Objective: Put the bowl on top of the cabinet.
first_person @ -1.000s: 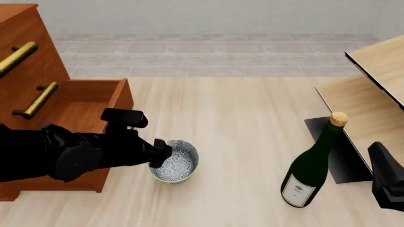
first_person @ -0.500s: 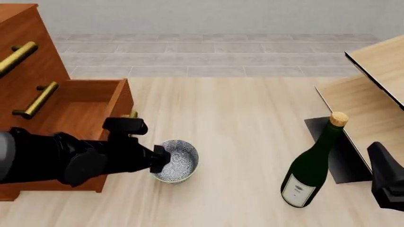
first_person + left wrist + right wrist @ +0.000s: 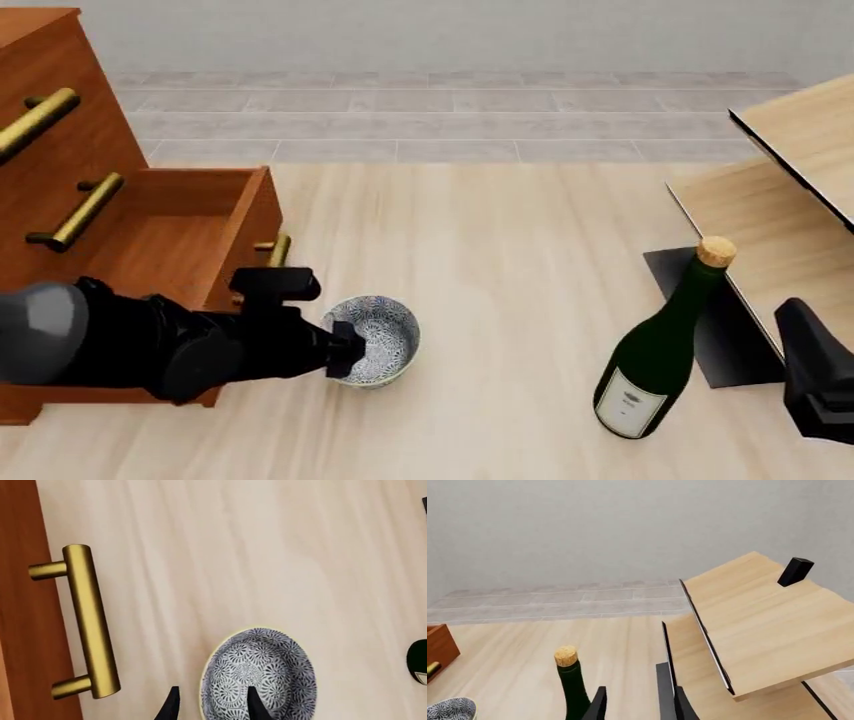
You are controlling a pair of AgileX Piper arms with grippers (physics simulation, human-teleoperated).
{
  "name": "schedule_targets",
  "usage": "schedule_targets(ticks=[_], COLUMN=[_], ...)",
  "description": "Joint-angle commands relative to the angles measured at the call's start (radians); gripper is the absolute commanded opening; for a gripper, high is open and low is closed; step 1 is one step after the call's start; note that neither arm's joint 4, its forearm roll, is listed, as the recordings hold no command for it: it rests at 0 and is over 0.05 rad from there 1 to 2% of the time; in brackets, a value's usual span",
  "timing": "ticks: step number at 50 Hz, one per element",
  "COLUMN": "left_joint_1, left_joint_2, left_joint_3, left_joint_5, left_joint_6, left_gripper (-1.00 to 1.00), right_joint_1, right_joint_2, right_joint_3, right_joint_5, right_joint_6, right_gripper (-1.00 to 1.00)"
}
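Sitting on the surface (image 3: 507, 300) is where the bowl (image 3: 378, 339) is now, just beside the cabinet (image 3: 80, 180)'s open bottom drawer (image 3: 160, 235); nothing lifted yet. Your left gripper (image 3: 212, 707) has its fingers (image 3: 255, 706) spread astride the near rim, one inside, one outside, not pinching as far as I can tell. Right gripper (image 3: 637, 705) idles, fingers apart, holding nothing, by the bottle (image 3: 663, 349). You've still got close, lift, and place on the cabinet top.
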Motion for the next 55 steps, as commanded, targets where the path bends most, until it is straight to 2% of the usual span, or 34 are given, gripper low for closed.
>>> schedule_targets(ticks=[1, 16, 17, 18, 20, 30, 35, 40, 41, 43, 45, 48, 51, 53, 55], left_joint_1=[0.000, -0.022, -0.037, -0.034, -0.069, -0.086, -0.134, -0.136, -0.136, -0.151, -0.136, -0.155, -0.147, -0.173, -0.161], left_joint_2=[0.039, 0.039, 0.016, 0.002, -0.037, -0.090, -0.200, -0.276, -0.261, -0.286, -0.344, -0.394, -0.434, -0.464, -0.512], left_joint_3=[0.009, 0.023, 0.031, 0.024, 0.025, 0.006, -0.011, -0.035, -0.040, -0.047, -0.069, -0.097, -0.114, -0.133, -0.163], left_joint_5=[-0.030, -0.047, -0.057, -0.043, -0.028, 0.004, 0.042, 0.104, 0.135, 0.146, 0.180, 0.239, 0.268, 0.303, 0.344], left_joint_6=[-0.008, -0.017, -0.036, -0.009, -0.036, -0.054, -0.048, -0.056, -0.131, -0.137, -0.104, -0.136, -0.136, -0.166, -0.152], left_gripper=[1.00, 1.00, -1.00, -1.00, -1.00, -1.00, -1.00, -1.00, -1.00, -1.00, -1.00, -1.00, -1.00, -1.00, -1.00], right_joint_1=[0.000, -0.003, -0.003, -0.006, -0.005, -0.006, -0.005, -0.005, -0.004, -0.004, -0.004, -0.003, -0.003, -0.002, -0.002], right_joint_2=[-0.003, -0.015, -0.015, -0.016, -0.015, -0.012, -0.007, -0.008, -0.006, -0.006, -0.006, -0.005, -0.005, 0.000, 0.001], right_joint_3=[0.000, 0.000, 0.000, 0.000, 0.000, 0.000, -0.001, 0.000, 0.000, 0.000, 0.000, 0.000, 0.001, 0.000, 0.000], right_joint_5=[0.002, 0.011, 0.012, 0.012, 0.012, 0.009, 0.005, 0.006, 0.005, 0.005, 0.006, 0.006, 0.006, 0.002, 0.001], right_joint_6=[0.001, 0.002, 0.002, 0.002, 0.002, 0.002, 0.002, 0.004, 0.004, 0.004, 0.004, 0.004, 0.004, 0.005, 0.004], right_gripper=[1.00, 1.00, 1.00, 1.00, 1.00, 1.00, 1.00, 1.00, 1.00, 1.00, 1.00, 1.00, 1.00, 1.00, 1.00])
